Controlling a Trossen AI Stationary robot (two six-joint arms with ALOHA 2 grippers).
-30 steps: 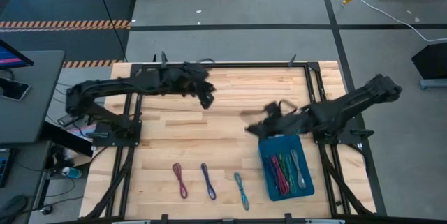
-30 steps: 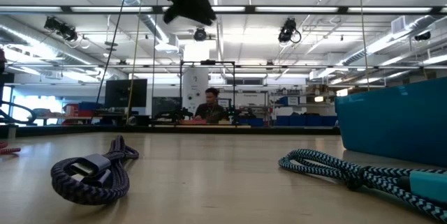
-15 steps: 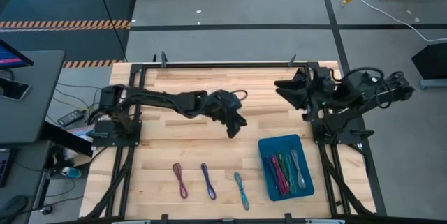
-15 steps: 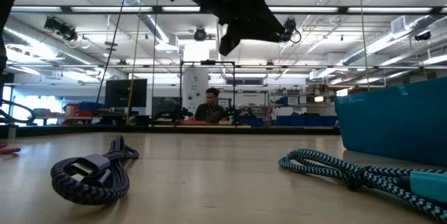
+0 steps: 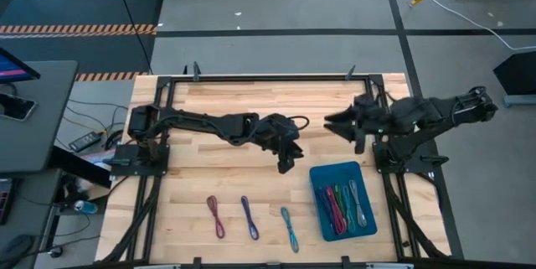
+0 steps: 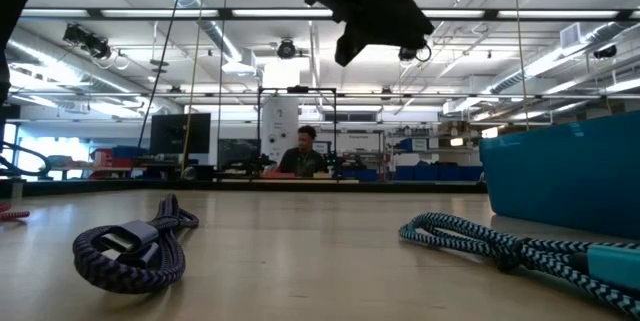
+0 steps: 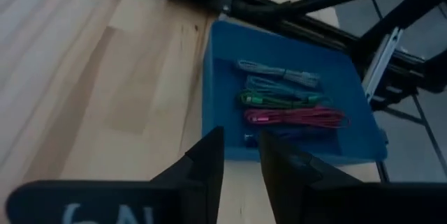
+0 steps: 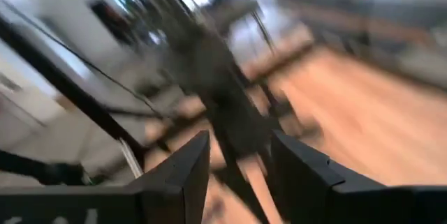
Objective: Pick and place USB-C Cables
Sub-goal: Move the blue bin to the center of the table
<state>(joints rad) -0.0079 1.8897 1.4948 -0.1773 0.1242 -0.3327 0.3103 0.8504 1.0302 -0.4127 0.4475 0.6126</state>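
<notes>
- Left arm: stretched low across the table's middle, left gripper (image 5: pixel 286 167) pointing down just left of the blue bin (image 5: pixel 318 187), fingers (image 7: pixel 207 161) slightly parted, empty.
- Right arm: folded at the far right edge, right gripper (image 5: pixel 328 121) raised, fingers (image 8: pixel 183 169) parted, empty.
- USB-C Cables: several inside the bin (image 7: pixel 288 100); three on the near tabletop (image 5: pixel 250 218).

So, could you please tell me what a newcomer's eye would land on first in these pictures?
Probably the blue bin at the table's front right, with several coloured USB-C cables lying side by side in it. Next, the left gripper, empty and with its fingers a little apart, reaches over mid-table beside the bin. Three more cables, purple, blue and teal, lie in a row along the front edge.
</notes>
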